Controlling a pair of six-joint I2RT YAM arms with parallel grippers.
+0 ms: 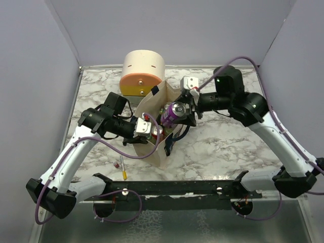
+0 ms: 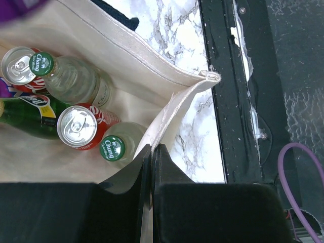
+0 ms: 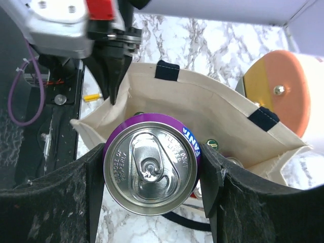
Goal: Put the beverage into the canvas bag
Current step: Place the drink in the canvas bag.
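Centrally on the worktop (image 1: 228,147) stands the bag (image 1: 154,152), mouth open, just in front of the box (image 1: 143,71) at the back edge. At its rim the left gripper (image 2: 152,152) is pinched closed on the cloth. Over the mouth the right gripper (image 1: 178,113) clasps the purple can (image 3: 151,169), above the drinks (image 2: 77,126) inside.

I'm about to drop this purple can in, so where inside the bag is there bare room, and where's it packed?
Free: the bare cloth in the canvas bag between the upper Chang bottle and the seamed corner. Crowded: the other end, where two red cans, two Chang bottles and a green bottle cluster.
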